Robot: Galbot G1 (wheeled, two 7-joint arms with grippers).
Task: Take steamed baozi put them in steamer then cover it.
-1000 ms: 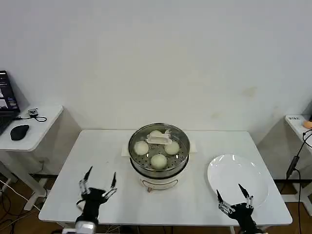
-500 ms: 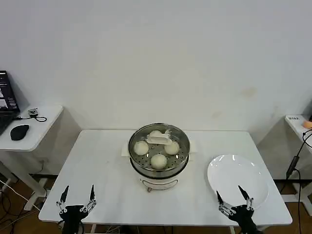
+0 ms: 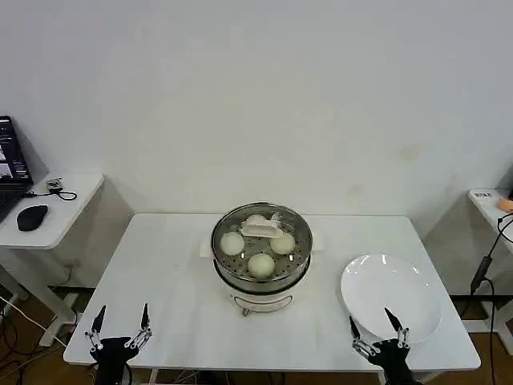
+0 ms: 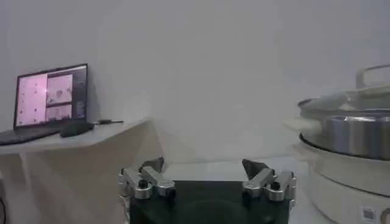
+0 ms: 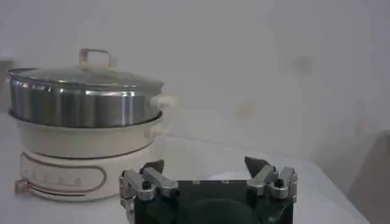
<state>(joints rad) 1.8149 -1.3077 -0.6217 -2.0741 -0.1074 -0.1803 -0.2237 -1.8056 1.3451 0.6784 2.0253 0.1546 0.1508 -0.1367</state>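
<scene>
The cover (image 3: 262,234) sat on the steamer (image 3: 261,277); its glass looked fragile and slippery, best held by the handle (image 3: 262,231). The left hand (image 3: 120,331) and right hand (image 3: 375,334) were wide open and empty near the tabletop (image 3: 172,297) edge.

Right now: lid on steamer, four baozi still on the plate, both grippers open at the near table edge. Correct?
Not quite. The plate is bare; the head view shows the baozi inside the steamer under the lid. The rest holds: left gripper and right gripper are open at the near edge.
</scene>
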